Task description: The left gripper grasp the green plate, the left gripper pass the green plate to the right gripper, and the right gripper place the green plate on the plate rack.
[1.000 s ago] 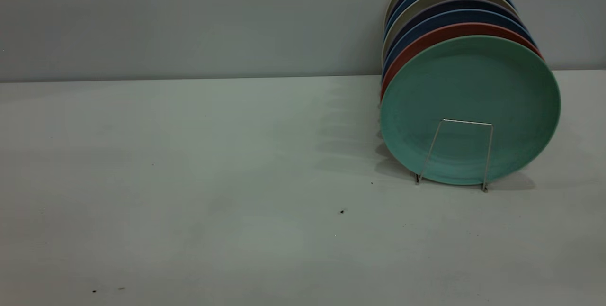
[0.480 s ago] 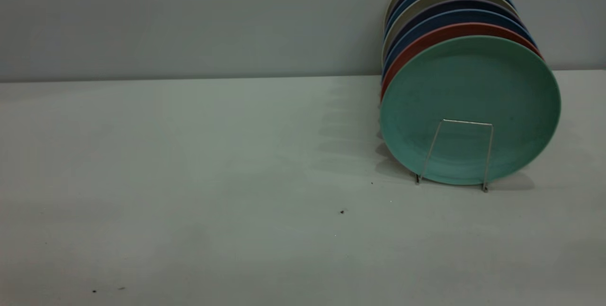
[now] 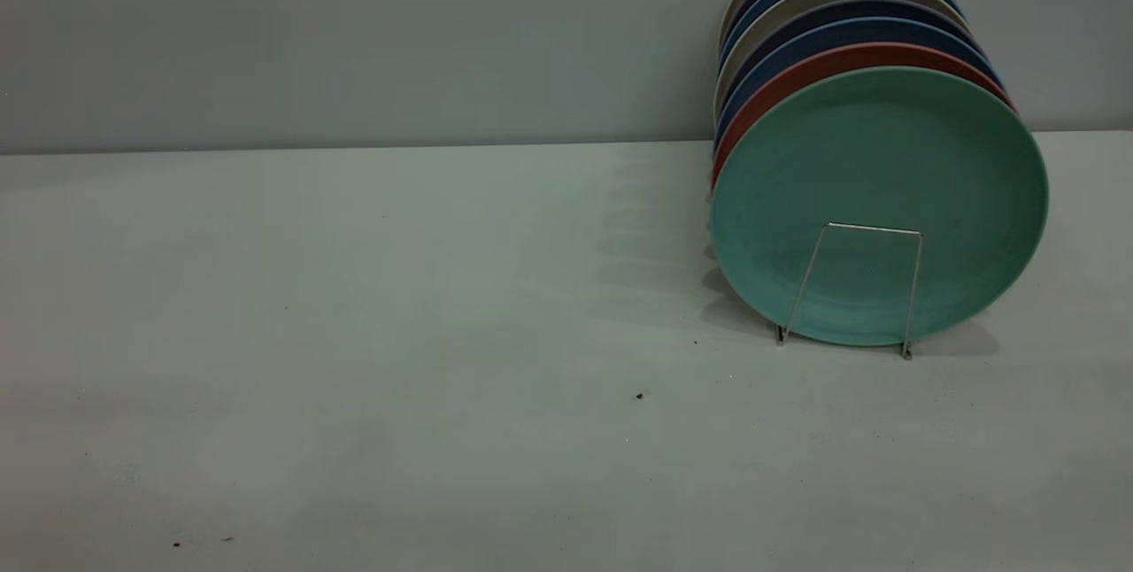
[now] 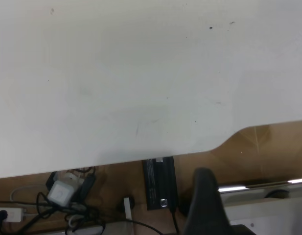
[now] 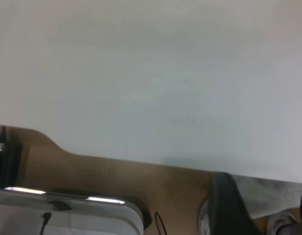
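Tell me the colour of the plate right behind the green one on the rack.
Salmon red: its rim shows behind the green plate, best in the exterior view.

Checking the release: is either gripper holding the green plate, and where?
Nothing is held. The green plate stands free in the plate rack; no gripper touches it.

You will find no text, label, brand, number or sign to read in any view: not on the plates, the wire rack, the table or the gear below it.
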`<move>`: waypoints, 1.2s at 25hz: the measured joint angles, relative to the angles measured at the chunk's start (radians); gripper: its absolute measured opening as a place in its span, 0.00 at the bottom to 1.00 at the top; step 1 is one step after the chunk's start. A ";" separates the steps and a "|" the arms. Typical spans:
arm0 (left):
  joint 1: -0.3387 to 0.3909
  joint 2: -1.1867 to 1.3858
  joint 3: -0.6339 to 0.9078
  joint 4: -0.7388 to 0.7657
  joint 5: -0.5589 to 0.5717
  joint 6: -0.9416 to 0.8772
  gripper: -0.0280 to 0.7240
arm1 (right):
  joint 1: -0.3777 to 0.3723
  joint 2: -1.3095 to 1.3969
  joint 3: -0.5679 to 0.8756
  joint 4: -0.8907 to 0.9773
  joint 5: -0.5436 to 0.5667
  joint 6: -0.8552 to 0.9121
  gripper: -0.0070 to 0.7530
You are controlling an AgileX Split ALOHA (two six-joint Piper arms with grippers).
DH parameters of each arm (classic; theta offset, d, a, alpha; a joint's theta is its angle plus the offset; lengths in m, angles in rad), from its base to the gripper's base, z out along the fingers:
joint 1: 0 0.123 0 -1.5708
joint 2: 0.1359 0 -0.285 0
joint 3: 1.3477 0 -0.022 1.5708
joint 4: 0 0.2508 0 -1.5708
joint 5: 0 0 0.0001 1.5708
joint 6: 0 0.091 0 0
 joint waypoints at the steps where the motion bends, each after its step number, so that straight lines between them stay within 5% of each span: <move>1: 0.000 0.000 0.000 0.000 0.000 0.000 0.76 | 0.000 0.000 0.000 0.000 0.000 0.000 0.51; 14: 0.000 -0.030 0.000 0.000 0.000 0.000 0.76 | -0.016 -0.136 0.000 0.000 0.001 0.000 0.51; 22: 0.000 -0.214 0.000 0.000 0.004 0.000 0.76 | -0.055 -0.440 0.000 -0.001 0.022 0.000 0.51; 30: 0.000 -0.419 0.000 0.000 0.022 0.000 0.76 | -0.055 -0.452 0.000 -0.003 0.030 0.000 0.51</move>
